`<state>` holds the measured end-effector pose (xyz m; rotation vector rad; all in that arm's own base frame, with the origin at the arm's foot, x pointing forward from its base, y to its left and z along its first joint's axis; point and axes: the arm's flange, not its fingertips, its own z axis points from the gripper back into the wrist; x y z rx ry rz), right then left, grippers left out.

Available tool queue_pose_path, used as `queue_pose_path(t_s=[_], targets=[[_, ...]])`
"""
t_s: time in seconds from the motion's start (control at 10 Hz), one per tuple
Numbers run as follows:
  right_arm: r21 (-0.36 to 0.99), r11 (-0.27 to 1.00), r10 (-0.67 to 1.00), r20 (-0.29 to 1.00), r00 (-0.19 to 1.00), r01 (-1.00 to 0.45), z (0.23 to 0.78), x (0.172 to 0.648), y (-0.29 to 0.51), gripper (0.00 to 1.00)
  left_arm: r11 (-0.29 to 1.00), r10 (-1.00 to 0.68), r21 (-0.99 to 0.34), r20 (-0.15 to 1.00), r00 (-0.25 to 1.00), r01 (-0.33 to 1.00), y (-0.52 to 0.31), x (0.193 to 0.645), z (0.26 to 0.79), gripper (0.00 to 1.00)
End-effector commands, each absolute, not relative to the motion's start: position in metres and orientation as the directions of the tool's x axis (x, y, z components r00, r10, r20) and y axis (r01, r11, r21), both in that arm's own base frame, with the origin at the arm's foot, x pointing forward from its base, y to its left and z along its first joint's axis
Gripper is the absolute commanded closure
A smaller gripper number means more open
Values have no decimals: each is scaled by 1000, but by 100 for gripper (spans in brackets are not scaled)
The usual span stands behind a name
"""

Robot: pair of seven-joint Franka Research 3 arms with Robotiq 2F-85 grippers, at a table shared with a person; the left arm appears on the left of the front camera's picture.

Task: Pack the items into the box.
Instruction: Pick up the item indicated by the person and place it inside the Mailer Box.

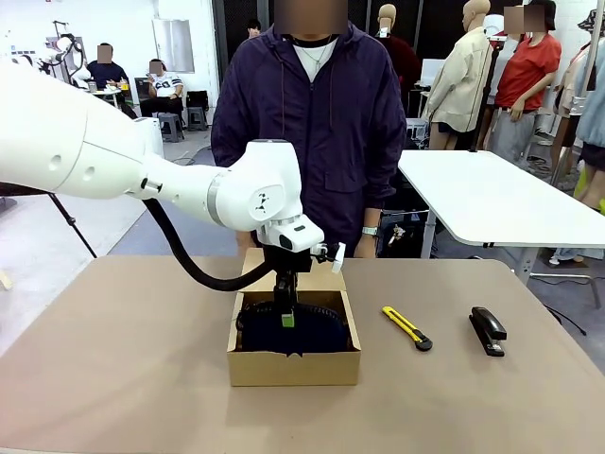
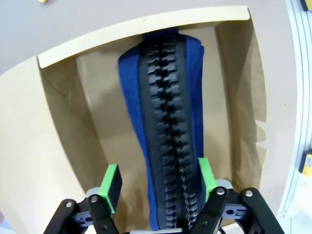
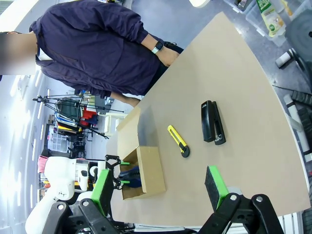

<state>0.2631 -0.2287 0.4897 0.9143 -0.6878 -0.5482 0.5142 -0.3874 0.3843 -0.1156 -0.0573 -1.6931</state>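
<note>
Okay, table (image 1: 104,359): brown top. I'm looking across it at a person (image 1: 321,123) in a dark jacket standing at the far edge. Left arm (image 1: 189,184) reaches in over the middle and points straight down into the box (image 1: 293,367). The box sits mid-table, open, with its flap (image 1: 326,281) standing up on the far side toward the person.

Pouch (image 1: 321,333): navy, lying inside the box and leaving much of the floor bare. In the left wrist view its black zipper runs lengthwise up the picture, with bare cardboard on either side.

Stapler (image 1: 488,330): black, flat on the table, well to the right of the box.

Knife (image 1: 407,327): yellow and black, lying slanted between box and stapler, apart from both.

Left gripper (image 2: 158,178): down inside the box, astride the pouch, jaws parted. One green pad (image 2: 112,181) stands clear of the fabric, with cardboard visible in the gap. The other pad sits at the pouch's opposite edge; I can't tell whether it touches. Nothing is clamped that I can see.

Right gripper (image 3: 159,187): jaws spread wide with nothing between them, up off the table and looking over it, well apart from box, knife and stapler.
</note>
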Motion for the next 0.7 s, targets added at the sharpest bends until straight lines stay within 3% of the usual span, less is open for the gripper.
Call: queue_pose_path(t_s=[0.0, 0.4, 0.6], targets=[[859, 501, -684, 320, 656, 103, 490, 265, -231, 0, -112, -985, -58, 139, -103, 992, -381, 508, 404, 0], [859, 501, -684, 320, 656, 103, 490, 265, -231, 0, -42, -939, -49, 342, -23, 998, -333, 508, 518, 0], [859, 501, -684, 320, 656, 103, 490, 265, -231, 0, 382, -847, -92, 363, 388, 919, -271, 506, 576, 0]])
